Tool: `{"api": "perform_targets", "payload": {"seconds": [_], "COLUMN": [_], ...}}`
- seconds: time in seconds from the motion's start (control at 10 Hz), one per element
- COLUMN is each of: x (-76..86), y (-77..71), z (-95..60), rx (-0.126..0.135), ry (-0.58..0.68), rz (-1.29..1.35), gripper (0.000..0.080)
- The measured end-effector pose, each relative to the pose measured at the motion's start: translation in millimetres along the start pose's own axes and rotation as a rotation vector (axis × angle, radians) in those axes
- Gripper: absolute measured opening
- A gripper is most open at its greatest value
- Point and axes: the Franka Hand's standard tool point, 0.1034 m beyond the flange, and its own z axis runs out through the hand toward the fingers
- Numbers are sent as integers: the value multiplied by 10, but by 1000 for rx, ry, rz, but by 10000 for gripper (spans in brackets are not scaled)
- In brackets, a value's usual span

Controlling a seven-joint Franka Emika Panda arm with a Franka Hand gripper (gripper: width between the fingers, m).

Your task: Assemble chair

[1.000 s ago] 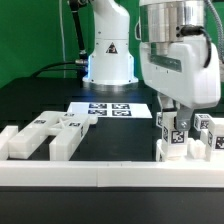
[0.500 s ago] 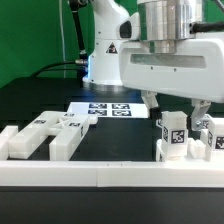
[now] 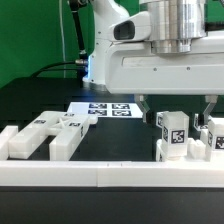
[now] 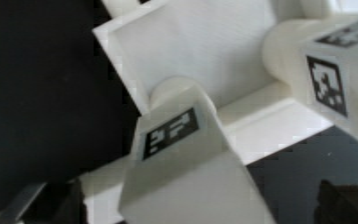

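Several white chair parts with square tags lie on the black table. An upright tagged post (image 3: 172, 134) stands at the exterior view's right, with more tagged pieces (image 3: 212, 137) beside it. My gripper (image 3: 176, 106) hangs just above this post, open wide, one finger (image 3: 141, 101) on each side, touching nothing. In the wrist view the same post (image 4: 179, 140) sits between my dark fingertips (image 4: 23, 203), my gripper (image 4: 185, 208) open around it; a second post (image 4: 330, 62) and a white slab (image 4: 176, 45) lie beyond.
A cluster of white chair slabs and bars (image 3: 45, 135) lies at the exterior view's left. The marker board (image 3: 108, 108) lies flat behind them. A white border rail (image 3: 100, 176) runs along the front. The arm's base (image 3: 108, 58) stands at the back.
The hand has turned about its vertical axis so its broad side faces the exterior camera. The fingers now stand on either side of the upright post.
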Motion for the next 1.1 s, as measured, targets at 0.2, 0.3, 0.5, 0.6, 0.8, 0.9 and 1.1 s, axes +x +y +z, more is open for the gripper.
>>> {"api": "perform_targets", "payload": {"seconds": [0.2,0.3,0.5,0.6,0.8,0.9,1.1], "x": [8,10,11,10,11,12,12], "y": [3,7,13,13,17,18,21], "z": [-1,-1,2,3,4,5,7], "rx": [-6,-7,-7,-7,-7,-7,-6], "ry": [3,3,3,3,3,3,7], "rz": [-153,-204,-251,-250,-239,-227,-143], "gripper": [649,649,606,469,334,289,289]}}
